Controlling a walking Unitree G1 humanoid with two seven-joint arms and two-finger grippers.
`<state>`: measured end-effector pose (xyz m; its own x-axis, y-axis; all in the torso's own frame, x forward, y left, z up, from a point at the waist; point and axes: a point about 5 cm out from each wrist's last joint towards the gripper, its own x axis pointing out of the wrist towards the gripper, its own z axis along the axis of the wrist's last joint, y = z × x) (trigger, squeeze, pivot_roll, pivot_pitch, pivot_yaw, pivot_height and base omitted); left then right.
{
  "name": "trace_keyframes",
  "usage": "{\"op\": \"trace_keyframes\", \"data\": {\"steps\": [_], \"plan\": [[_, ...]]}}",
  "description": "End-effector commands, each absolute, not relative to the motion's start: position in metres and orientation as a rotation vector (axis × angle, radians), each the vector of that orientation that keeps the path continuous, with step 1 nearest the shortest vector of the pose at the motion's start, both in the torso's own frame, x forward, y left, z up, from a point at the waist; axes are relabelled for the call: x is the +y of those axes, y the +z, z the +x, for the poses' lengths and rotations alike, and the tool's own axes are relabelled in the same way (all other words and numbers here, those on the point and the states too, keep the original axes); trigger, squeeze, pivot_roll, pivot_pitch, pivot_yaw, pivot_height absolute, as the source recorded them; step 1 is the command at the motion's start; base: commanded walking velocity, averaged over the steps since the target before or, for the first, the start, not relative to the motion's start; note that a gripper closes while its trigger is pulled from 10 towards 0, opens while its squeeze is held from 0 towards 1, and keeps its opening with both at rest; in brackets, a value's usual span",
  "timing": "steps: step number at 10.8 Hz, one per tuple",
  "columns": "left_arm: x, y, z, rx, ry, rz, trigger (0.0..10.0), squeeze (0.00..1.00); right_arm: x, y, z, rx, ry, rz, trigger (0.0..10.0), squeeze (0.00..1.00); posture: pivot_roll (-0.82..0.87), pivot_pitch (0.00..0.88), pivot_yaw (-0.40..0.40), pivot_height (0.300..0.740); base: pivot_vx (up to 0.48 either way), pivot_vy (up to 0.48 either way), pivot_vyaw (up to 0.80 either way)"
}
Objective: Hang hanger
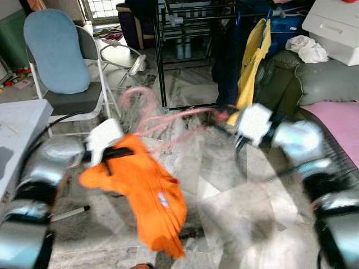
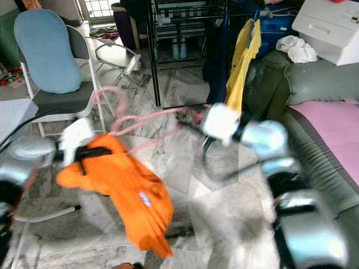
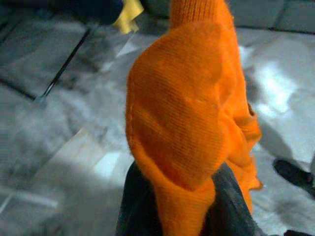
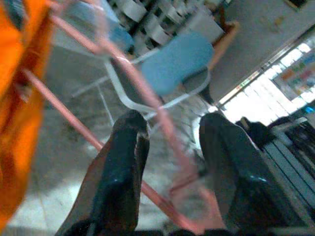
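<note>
While the head views blur it, the pink hanger (image 1: 168, 120) stretches in the air between the two arms, in front of the black clothes rack (image 1: 185, 50), with an orange garment (image 1: 148, 193) held by the left gripper and hanging toward the marble floor (image 1: 235, 224). The left gripper (image 3: 182, 196) pinches a fold of the orange cloth between its fingers, as the left wrist view shows up close. From the right wrist view, the right gripper (image 4: 170, 162) has its fingers (image 4: 123, 172) spread, the hanger's pink bars running between them. Left of the rack stands a blue-cushioned chair (image 1: 59, 53); a yellow garment (image 1: 252, 61) hangs on the rack.
</note>
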<state>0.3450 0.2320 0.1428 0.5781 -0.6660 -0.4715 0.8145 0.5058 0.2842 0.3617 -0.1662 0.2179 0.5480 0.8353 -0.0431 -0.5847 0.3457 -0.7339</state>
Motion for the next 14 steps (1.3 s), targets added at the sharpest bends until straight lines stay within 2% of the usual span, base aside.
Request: {"op": "trace_keyframes", "data": {"steps": [1, 3, 4, 6, 7, 8, 10, 11, 12, 13, 14], "plan": [[0.243, 0.148, 0.345, 0.297, -0.860, 0.528, 0.0, 0.00, -0.172, 0.227, 0.365, -0.363, 0.915, -0.752, 10.0, 1.00, -0.03, 0.062, 0.040, 0.740, 0.000, 0.000, 0.00], [0.247, 0.161, 0.347, 0.218, -0.806, 0.509, 0.0, 0.00, -0.183, 0.237, 0.370, -0.366, 0.833, -0.690, 10.0, 1.00, -0.03, 0.061, 0.038, 0.740, 0.000, 0.000, 0.00], [0.257, 0.160, 0.346, 0.229, -0.742, 0.527, 0.0, 0.00, -0.189, 0.243, 0.373, -0.379, 0.743, -0.648, 10.0, 1.00, -0.03, 0.062, 0.040, 0.740, 0.000, 0.000, 0.00], [0.275, 0.173, 0.353, 0.104, -0.456, 0.528, 0.0, 0.00, -0.196, 0.243, 0.381, -0.366, 0.557, -0.440, 10.0, 1.00, -0.03, 0.067, 0.045, 0.740, 0.000, 0.000, 0.00], [0.278, 0.180, 0.355, 0.047, -0.375, 0.533, 0.0, 0.00, -0.197, 0.235, 0.382, -0.330, 0.507, -0.374, 10.0, 1.00, -0.03, 0.070, 0.044, 0.740, 0.000, 0.000, 0.00], [0.278, 0.192, 0.358, -0.042, -0.267, 0.504, 0.0, 0.00, -0.191, 0.221, 0.383, -0.305, 0.432, -0.296, 10.0, 1.00, -0.03, 0.072, 0.045, 0.740, 0.000, 0.000, 0.00], [0.259, 0.193, 0.356, -0.167, -0.197, 0.434, 0.0, 0.00, -0.173, 0.201, 0.388, -0.229, 0.337, -0.102, 10.0, 1.00, -0.03, 0.071, 0.044, 0.740, 0.000, 0.000, 0.00], [0.239, 0.167, 0.348, -0.185, -0.141, 0.335, 0.0, 0.00, -0.156, 0.182, 0.388, -0.141, 0.333, -0.002, 10.0, 0.00, -0.02, 0.055, 0.038, 0.740, 0.000, 0.000, 0.00], [0.230, 0.153, 0.342, -0.180, -0.109, 0.306, 0.0, 0.00, -0.149, 0.171, 0.384, -0.109, 0.332, 0.007, 10.0, 0.00, -0.03, 0.039, 0.034, 0.740, 0.000, 0.000, 0.00], [0.224, 0.138, 0.333, -0.178, -0.013, 0.182, 0.0, 0.00, -0.146, 0.156, 0.381, -0.041, 0.319, 0.005, 10.0, 0.00, -0.02, 0.012, 0.033, 0.740, 0.000, 0.000, 0.00], [0.222, 0.133, 0.328, -0.189, 0.046, 0.136, 0.0, 0.00, -0.143, 0.148, 0.379, 0.001, 0.328, -0.008, 10.0, 0.00, -0.02, 0.000, 0.035, 0.740, 0.000, 0.000, 0.00]]}}
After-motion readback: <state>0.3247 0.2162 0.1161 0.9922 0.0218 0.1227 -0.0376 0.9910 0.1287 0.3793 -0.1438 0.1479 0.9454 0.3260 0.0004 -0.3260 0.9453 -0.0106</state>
